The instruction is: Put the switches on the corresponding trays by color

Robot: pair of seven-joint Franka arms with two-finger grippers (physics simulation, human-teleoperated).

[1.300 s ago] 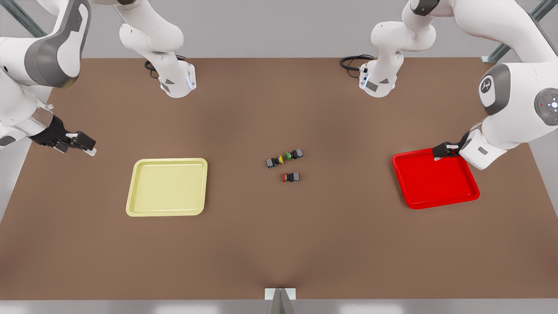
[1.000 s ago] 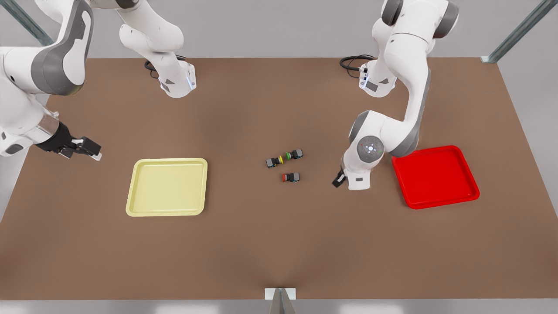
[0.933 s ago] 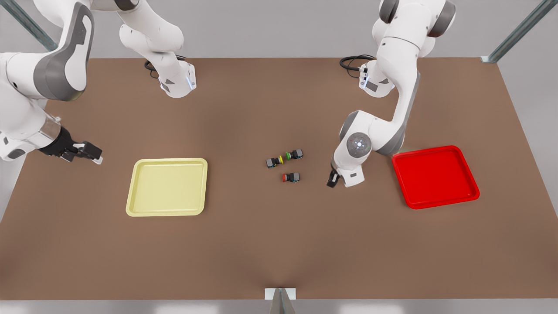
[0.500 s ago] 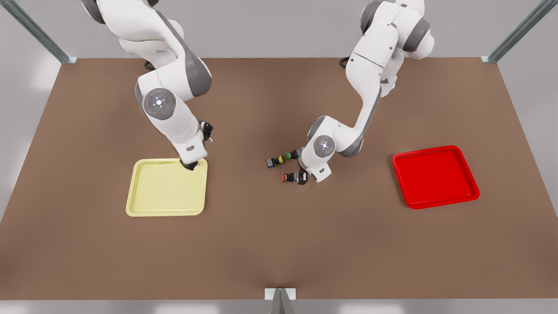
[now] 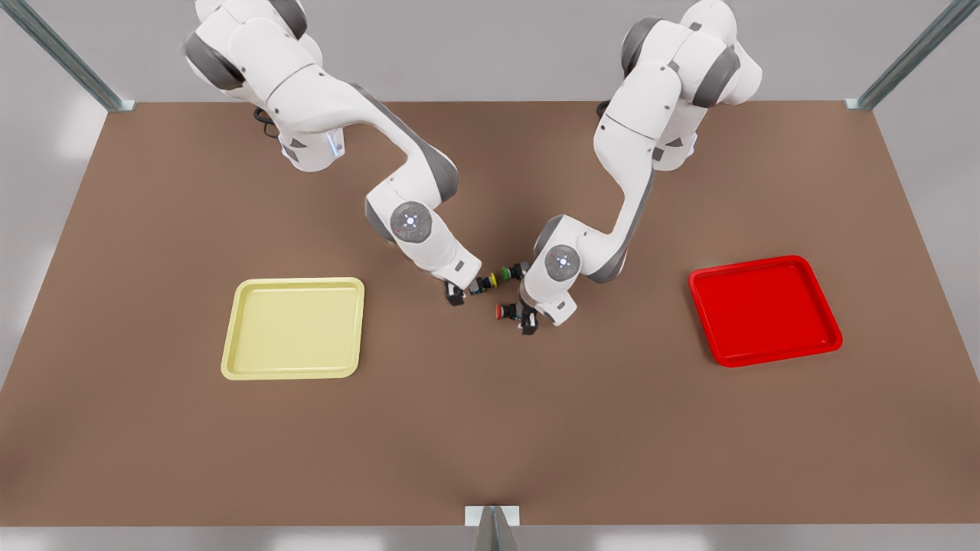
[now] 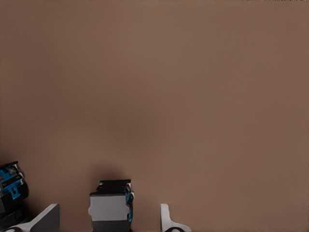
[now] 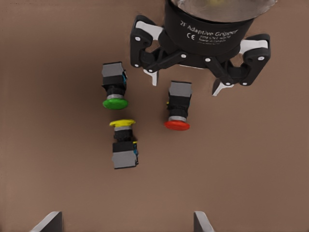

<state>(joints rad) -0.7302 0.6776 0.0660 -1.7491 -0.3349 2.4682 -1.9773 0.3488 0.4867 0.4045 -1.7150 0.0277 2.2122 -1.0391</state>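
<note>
- Status of the left end effector [image 7: 186, 82]?
- Lowered over the red switch [image 7: 177, 108] near mid-worktop; fingers spread open, one on either side of the grey body; no contact visible in the right wrist view. Left wrist view confirms: grey block sitting between the two fingertips with a gap on each side; cap hidden from that angle.
- And the right end effector [image 5: 456, 295]?
- Still above the worktop, short of the body end of the yellow switch [image 7: 123, 145], on the front view's left of the cluster; fingers open wide; nothing held. Not touching the switch.
- Layout of the switches?
- All three lying on their sides on the worktop [image 5: 490, 428], close together. Yellow cap facing the cap of the green-capped switch [image 7: 114, 87], near it with a small gap between; red switch just beside that pair, apart from both, on the side nearer the front camera.
- Trays?
- Yellow tray [image 5: 293, 327] on the front view's left, red tray [image 5: 762, 310] on the front view's right; both flat on the worktop, well apart from the switches; nothing inside either.
- Task standing?
- Neither switch lifted; neither yet on its tray.
</note>
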